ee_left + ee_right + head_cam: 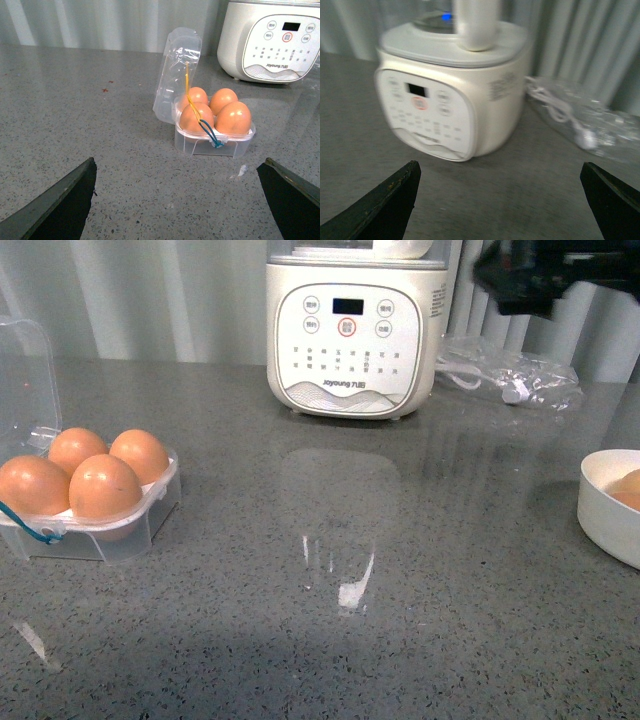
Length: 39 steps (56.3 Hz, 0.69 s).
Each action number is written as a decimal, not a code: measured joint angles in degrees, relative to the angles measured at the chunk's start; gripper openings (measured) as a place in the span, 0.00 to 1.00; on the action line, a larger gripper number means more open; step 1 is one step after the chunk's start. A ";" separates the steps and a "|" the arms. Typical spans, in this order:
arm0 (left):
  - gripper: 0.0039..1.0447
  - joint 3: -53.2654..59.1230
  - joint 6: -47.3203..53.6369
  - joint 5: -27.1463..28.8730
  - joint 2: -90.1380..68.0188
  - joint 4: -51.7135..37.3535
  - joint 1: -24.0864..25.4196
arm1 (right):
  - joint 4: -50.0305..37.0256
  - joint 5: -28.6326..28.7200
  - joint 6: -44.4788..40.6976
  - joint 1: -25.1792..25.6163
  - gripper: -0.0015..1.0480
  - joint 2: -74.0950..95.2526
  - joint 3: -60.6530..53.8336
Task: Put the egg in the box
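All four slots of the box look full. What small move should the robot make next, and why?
Probably move the left hand toward the upright lid to close it: the box holds four eggs, no slot is free, and that hand is open and empty.

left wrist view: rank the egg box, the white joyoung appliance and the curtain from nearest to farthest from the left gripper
From the left gripper:
1. egg box: nearest, just ahead of it.
2. white Joyoung appliance: beyond the box, further back.
3. curtain: farthest, the backdrop behind both.
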<state>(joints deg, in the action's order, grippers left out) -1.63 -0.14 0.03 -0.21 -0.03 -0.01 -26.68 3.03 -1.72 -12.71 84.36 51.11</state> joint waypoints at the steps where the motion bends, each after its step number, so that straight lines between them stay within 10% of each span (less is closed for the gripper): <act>1: 0.94 0.00 0.00 0.00 0.00 0.00 0.00 | -0.42 -1.25 -0.04 0.81 0.93 -1.14 -1.29; 25: 0.94 0.00 0.00 0.00 0.00 0.00 0.00 | -5.49 -6.88 -5.64 20.41 0.93 -26.01 -17.97; 31: 0.94 0.00 0.00 0.00 -0.02 0.00 0.00 | 3.74 7.17 -1.01 24.63 0.73 -33.70 -22.21; 39: 0.94 0.00 0.00 0.02 0.00 0.00 0.00 | 2.01 5.81 0.72 21.81 0.40 -39.65 -31.78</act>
<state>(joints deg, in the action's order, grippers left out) -1.63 -0.14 0.05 -0.21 -0.03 -0.01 -24.67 8.84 -0.99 9.10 44.71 19.33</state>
